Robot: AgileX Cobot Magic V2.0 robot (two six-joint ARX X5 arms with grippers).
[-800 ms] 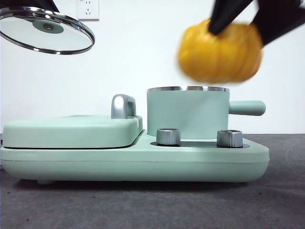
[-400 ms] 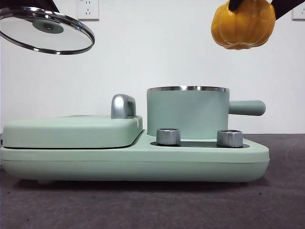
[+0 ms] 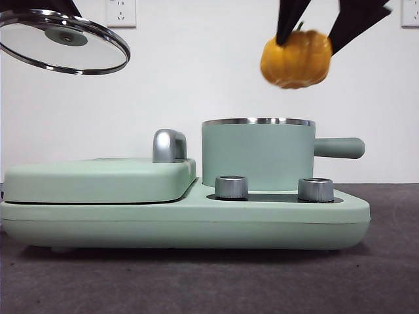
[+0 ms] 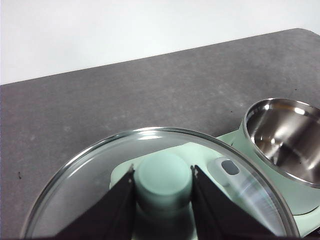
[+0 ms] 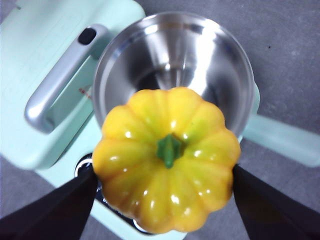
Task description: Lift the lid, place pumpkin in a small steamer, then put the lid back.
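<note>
Mint-green cooker base (image 3: 183, 226) fills table front; flat rectangular cover (image 3: 98, 180) on one side, small steamer (image 3: 258, 156) on other, open, steel bowl empty. Lid (image 3: 63, 40) held high, well clear of pot, left gripper (image 4: 162, 187) jaws clamped on its knob. Pumpkin (image 3: 296, 59) hangs above steamer rim, slightly off toward handle side, right gripper (image 5: 165, 200) jaws pinching its flanks, stem up. Judgement: centre pumpkin over bowl before lowering; fit looks snug, so descend level, release low. No readable brand or writing.
</note>
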